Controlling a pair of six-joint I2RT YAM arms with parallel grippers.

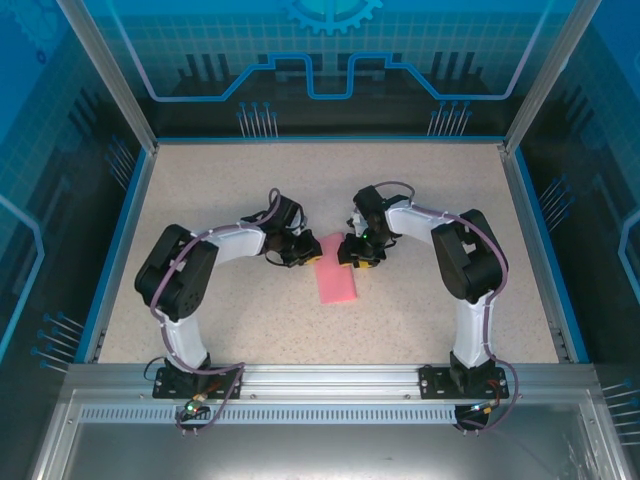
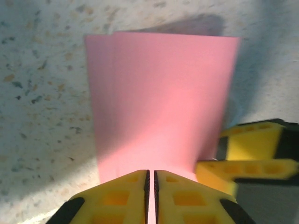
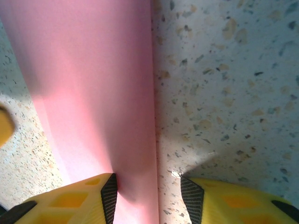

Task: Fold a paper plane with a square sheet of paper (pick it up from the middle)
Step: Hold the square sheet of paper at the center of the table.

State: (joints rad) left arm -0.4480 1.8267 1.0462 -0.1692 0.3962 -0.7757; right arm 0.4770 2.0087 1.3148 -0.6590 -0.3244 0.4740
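Between the fingertips of the left gripper (image 2: pixel 150 181) the gap is a thin slit. The near edge of the square sheet of paper (image 2: pixel 159 102) runs into that slit, so the yellow fingers are clamped on the paper. Whether the clamped edge is raised off the surface cannot be determined.

The right gripper (image 3: pixel 148 191) has its fingers set apart at a moderate width. One long edge of the sheet passes through this gap. Pink paper lies against the black pad (image 3: pixel 110 196) on the left of the right wrist view, and a strip of bare table (image 3: pixel 233 93) separates the paper edge from the opposite pad.

In the left wrist view, a second paper edge shows slightly offset along the left side of the sheet, indicating stacked layers.

In the overhead view, the sheet appears as a rectangle, longer than wide, lying near the centre of the speckled table. Its far end sits between the two grippers, and its near end extends toward the arm bases. Both arms bend inward toward the sheet.
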